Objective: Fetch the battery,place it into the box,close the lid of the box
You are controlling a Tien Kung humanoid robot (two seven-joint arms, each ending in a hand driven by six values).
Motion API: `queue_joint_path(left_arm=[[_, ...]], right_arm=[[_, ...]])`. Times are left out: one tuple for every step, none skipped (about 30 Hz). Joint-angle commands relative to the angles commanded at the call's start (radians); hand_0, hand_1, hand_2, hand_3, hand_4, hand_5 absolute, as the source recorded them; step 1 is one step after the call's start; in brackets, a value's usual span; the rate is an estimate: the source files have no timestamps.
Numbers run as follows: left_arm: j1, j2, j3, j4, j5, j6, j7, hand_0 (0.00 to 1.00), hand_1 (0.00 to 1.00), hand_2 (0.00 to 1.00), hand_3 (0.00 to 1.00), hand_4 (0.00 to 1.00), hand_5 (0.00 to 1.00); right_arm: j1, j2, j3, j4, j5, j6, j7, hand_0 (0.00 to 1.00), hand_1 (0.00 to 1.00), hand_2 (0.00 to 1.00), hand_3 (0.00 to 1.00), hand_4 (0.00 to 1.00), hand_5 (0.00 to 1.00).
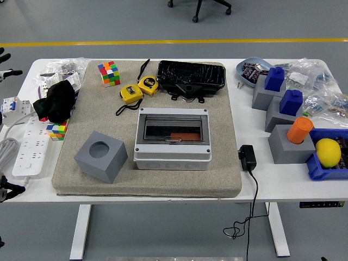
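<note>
A grey box point(173, 156) with a smoky clear lid point(173, 128) sits mid-mat, and the lid lies down flat on it. Through the lid shows a flat reddish-brown piece point(183, 136), which may be the battery. Of my left hand point(5, 62) only thin black fingertips poke in at the far left edge, spread apart and holding nothing, well away from the box. Another black part of that arm point(7, 191) shows at the lower left edge. My right hand is out of view.
On the mat point(228, 179) stand a grey cube with a hole point(100, 156), two yellow tape measures point(138, 88), a colour cube point(109, 73) and a black tray point(191, 78). A power strip point(28, 145) and black cloth point(54, 101) lie left. Right: adapter point(247, 157), grey blocks point(288, 144), blue bin with lemon point(328, 151).
</note>
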Motion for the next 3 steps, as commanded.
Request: queue_joint_path(left_arm=[[0.0,0.0,0.0,0.0,-0.006,-0.003,0.001,0.998,0.649,0.441,0.582,0.998,0.998],[0.0,0.0,0.0,0.001,-0.016,-0.008,0.002,0.998,0.649,0.441,0.582,0.998,0.998],[0.0,0.0,0.001,0.002,-0.031,-0.011,0.003,0.998,0.649,0.441,0.582,0.998,0.998]], right_arm=[[0.0,0.0,0.0,0.0,0.0,0.0,0.0,0.753,0.698,0.716,0.753,0.998,0.998],[0.0,0.001,0.0,0.0,-0.001,0.0,0.0,0.753,0.698,0.716,0.753,0.998,0.998],[0.0,0.001,0.0,0.001,-0.001,0.001,-0.001,0.753,0.698,0.716,0.753,0.998,0.998]])
